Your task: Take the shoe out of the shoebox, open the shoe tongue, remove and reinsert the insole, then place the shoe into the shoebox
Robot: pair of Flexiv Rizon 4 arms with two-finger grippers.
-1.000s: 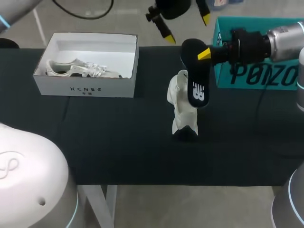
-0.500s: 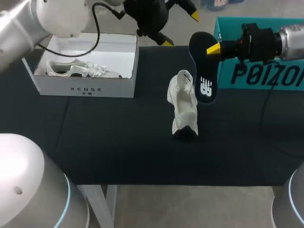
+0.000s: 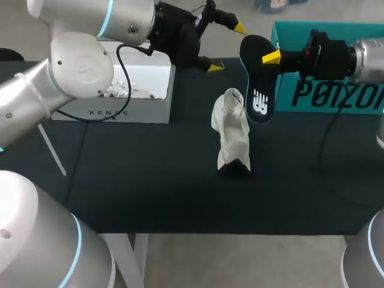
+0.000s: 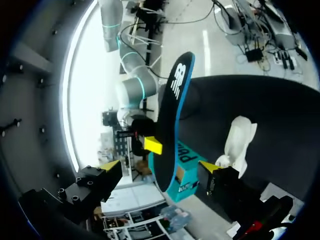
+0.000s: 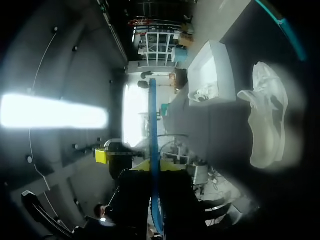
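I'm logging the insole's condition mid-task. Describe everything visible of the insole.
The insole is a flat, foam-looking piece: black face with a white logo, blue edge. It hangs roughly upright in the air, clamped near its upper end by the right gripper, beside the white shoe, apparently not touching it.

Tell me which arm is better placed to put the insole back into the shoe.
Right, most likely. The right pincer holds the insole, which hangs close to the white shoe. The left pincer is open and empty, farther back near the shoebox.
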